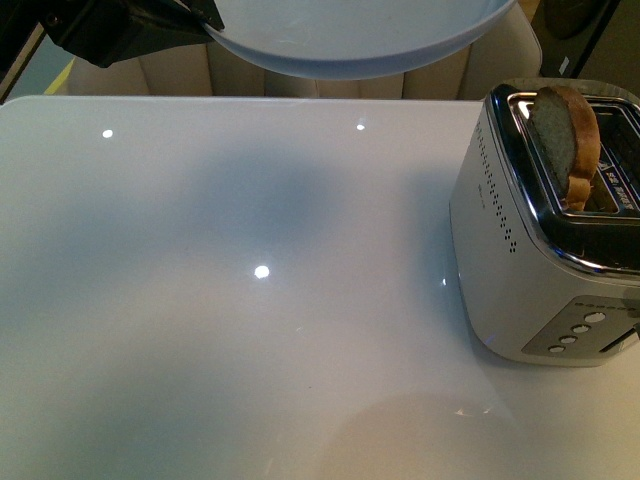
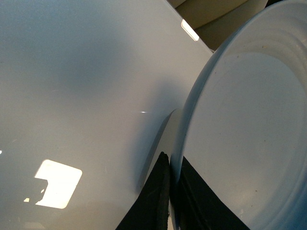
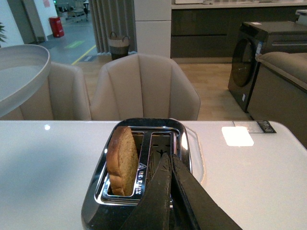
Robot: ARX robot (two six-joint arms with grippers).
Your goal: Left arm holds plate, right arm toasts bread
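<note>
Two things to mind: hold the plate (image 2: 249, 129) level, its rim clamped between the fingers (image 2: 156, 201) of the left gripper (image 2: 171, 165). The right gripper (image 3: 169, 158) holds nothing. Its fingers (image 3: 158, 196) are pressed together over the empty slot of the toaster (image 3: 96, 206). The bread (image 3: 122, 160) stands in the neighbouring slot, well below them. Part them before reaching for it.

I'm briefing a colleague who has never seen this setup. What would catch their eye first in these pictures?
First, the pale plate hanging in the air at the top of the front view, pinched by its rim in the left gripper. Then the bread standing half out of a slot of the toaster on the right of the table, with the right gripper closed well above the toaster.
</note>
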